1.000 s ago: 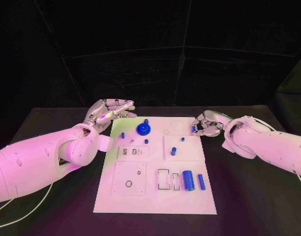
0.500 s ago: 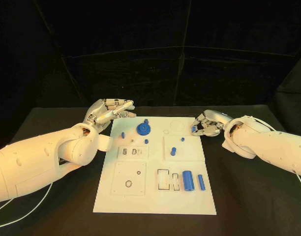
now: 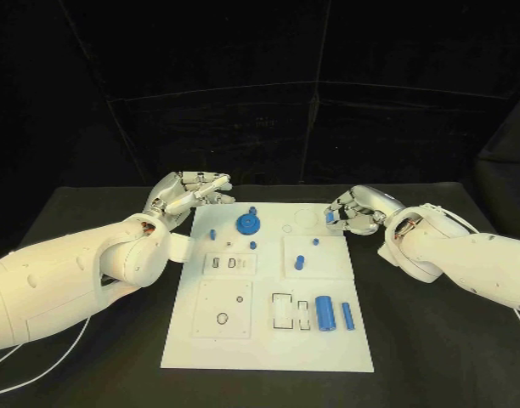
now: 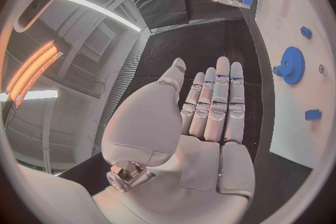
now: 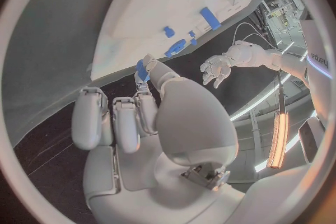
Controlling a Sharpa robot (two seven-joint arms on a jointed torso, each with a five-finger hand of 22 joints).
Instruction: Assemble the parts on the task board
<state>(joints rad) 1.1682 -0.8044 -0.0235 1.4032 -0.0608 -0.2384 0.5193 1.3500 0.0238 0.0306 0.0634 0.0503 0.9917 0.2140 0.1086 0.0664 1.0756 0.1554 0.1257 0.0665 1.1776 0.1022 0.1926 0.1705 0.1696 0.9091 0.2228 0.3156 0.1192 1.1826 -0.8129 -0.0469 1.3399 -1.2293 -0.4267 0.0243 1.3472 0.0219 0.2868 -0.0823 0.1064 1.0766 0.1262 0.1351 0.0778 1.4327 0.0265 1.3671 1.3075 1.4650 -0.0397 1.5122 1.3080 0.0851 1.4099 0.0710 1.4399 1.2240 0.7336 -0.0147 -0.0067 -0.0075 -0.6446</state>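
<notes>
Head view, from left to right: the left hand (image 3: 190,192) hovers off the far left corner of the task board (image 3: 273,340), its fingers (image 4: 218,95) straight, close together and holding nothing. On the board a blue gear (image 3: 249,223) stands near the far edge, small blue pegs sit around the middle, and a blue cylinder (image 3: 325,312) lies by a slim blue bar (image 3: 347,314) toward the near right. The right hand (image 3: 356,211) sits at the far right corner above the counter (image 3: 432,340), fingers curled around a small blue part (image 5: 142,70), apparently pinched, though the grip is partly hidden. The step in hand looks like carrying that part to its socket; next it needs lining up over the right hole, then pressing down.
</notes>
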